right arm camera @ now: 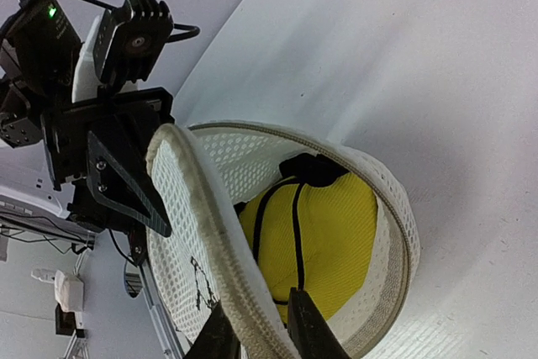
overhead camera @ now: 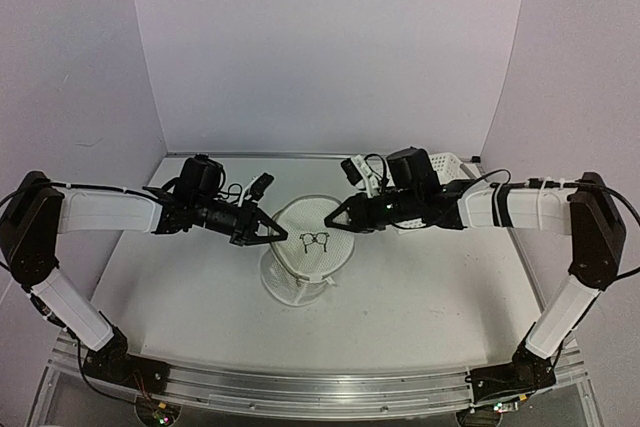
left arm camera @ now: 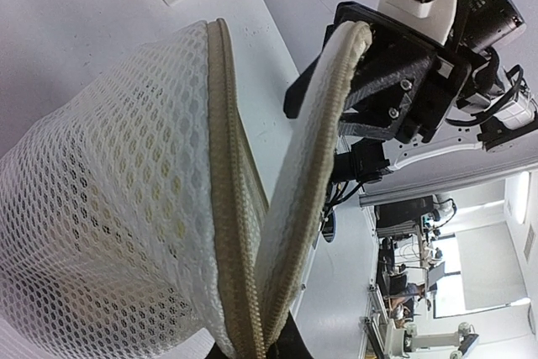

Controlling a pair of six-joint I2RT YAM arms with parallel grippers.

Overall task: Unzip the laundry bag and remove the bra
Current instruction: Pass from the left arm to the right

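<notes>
Aluminium rail [overhead camera: 300,387] runs along the near edge and carries both arm bases. Beyond it lies a white table [overhead camera: 420,297], smooth and faintly scuffed, closed in by pale lilac walls [overhead camera: 320,47] on three sides. The left wrist view looks past the enclosure into a bright workroom with windows.

The laundry bag [overhead camera: 300,282] stands mid-table between the two claws, its mesh drum resting on the surface. Its round lid [overhead camera: 335,247], marked with the black pictogram [overhead camera: 314,240], is unzipped and tilted up. The left gripper [overhead camera: 275,234] pinches the bag at its left edge, where the beige zipper tapes meet. The right gripper [overhead camera: 333,220] is closed on the lid's rim from the opposite side, one finger [right arm camera: 307,329] on each face. Under the raised lid the bra [right arm camera: 336,233] sits inside the drum, yellow with black straps.

A white perforated basket [overhead camera: 452,162] sits behind the right arm, near the back wall.
</notes>
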